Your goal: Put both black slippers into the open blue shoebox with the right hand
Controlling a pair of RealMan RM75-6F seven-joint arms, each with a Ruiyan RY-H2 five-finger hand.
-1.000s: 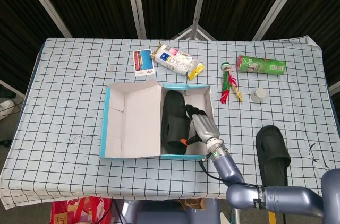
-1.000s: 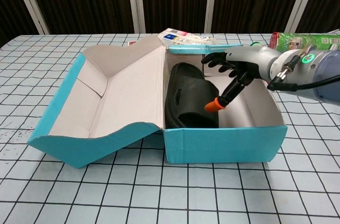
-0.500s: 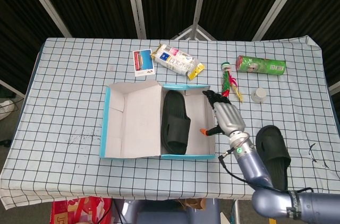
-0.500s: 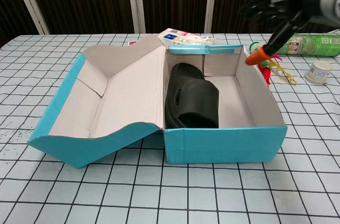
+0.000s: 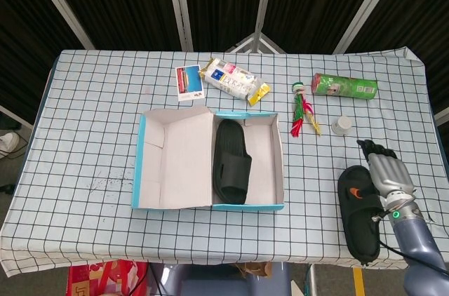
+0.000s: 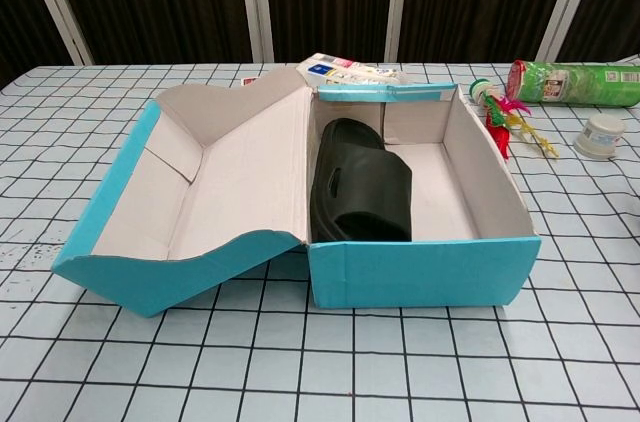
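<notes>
We see the right hand at the desk's right edge, above the top end of the second black slipper, its arm running down out of the picture's lower right corner. Its dark fingers point away from us and lie a little apart; an orange tip shows against the slipper, but we cannot tell whether the hand touches or grips it. The first black slipper lies inside the open blue shoebox, along the left side of its tray, beside the raised lid.

The desk wears a white cloth with a dark grid, before black curtains and pale slanted poles. Behind the box lie a small card, a snack packet, a red and green toy, a green can on its side and a small white-capped jar.

The chest view shows the box closely, yet neither hand nor the outer slipper; only the head view shows those.
</notes>
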